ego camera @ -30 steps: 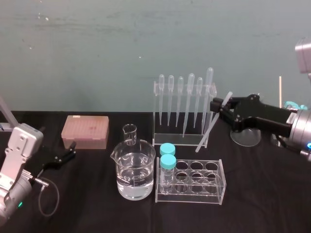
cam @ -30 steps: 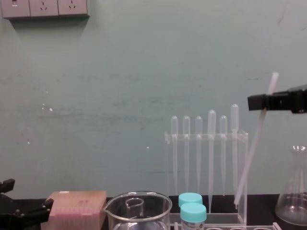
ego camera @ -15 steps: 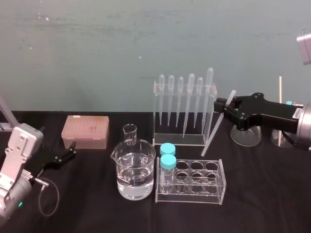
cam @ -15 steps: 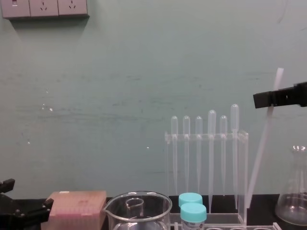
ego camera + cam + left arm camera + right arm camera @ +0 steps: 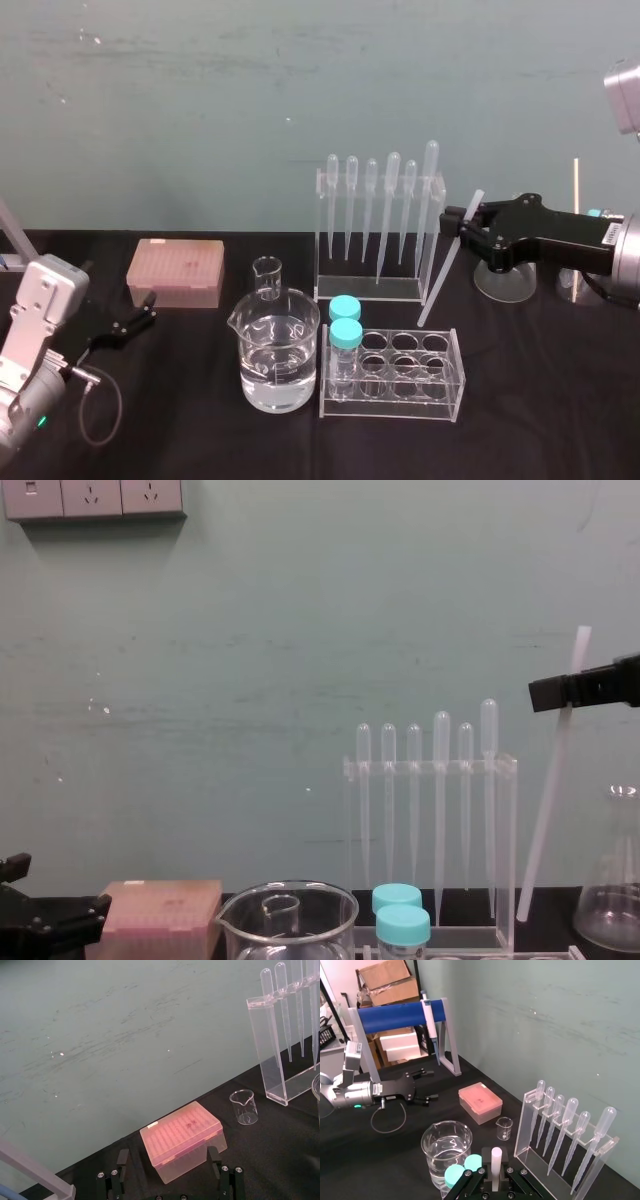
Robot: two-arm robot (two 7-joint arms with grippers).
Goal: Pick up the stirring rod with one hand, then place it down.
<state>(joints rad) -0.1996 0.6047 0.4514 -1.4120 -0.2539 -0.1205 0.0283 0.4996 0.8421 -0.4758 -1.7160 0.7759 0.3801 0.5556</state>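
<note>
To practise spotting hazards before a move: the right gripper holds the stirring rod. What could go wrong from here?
1. The right gripper pinches the rod near its top, so the long tilted length below may swing or slip.
2. Its lower end hangs beside the pipette rack; a sideways move could knock it.
3. The flask near the gripper might be bumped.
The left gripper lies parked, far left.

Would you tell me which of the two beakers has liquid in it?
The large beaker, partly filled with clear liquid; the small beaker behind it is empty.

Pink box near small beaker
</note>
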